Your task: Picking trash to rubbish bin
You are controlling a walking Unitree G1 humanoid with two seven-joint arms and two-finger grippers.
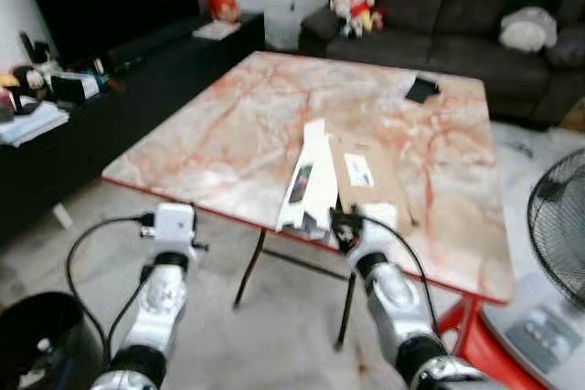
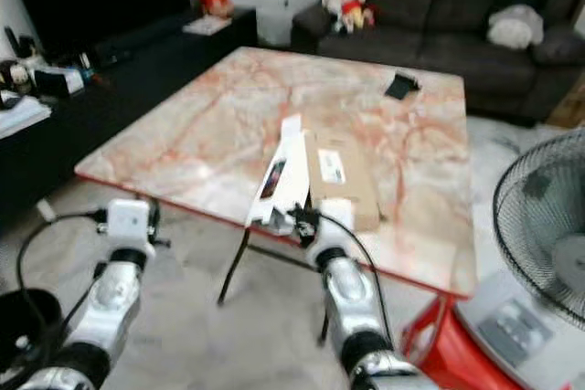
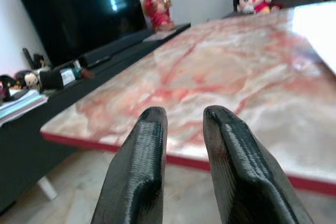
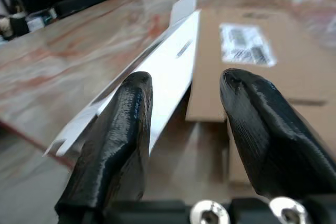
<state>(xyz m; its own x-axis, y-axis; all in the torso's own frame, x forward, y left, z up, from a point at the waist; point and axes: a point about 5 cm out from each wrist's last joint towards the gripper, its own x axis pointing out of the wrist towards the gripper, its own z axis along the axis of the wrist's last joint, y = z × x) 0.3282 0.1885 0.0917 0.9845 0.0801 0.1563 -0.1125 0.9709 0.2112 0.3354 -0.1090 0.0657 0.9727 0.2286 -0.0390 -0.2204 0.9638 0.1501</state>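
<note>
The right end effector (image 4: 184,103) is held released at the counter's (image 1: 228,134) near edge, its fingers (image 4: 118,135) spread before a white box (image 1: 304,178) and a brown box (image 1: 370,180). The two boxes lie touching, side by side, at 12 o'clock from it. The left end effector (image 3: 184,145) is held short of the counter edge, fingers slightly parted, gripping nothing. A fan (image 1: 559,226) stands at 3 o'clock.
</note>
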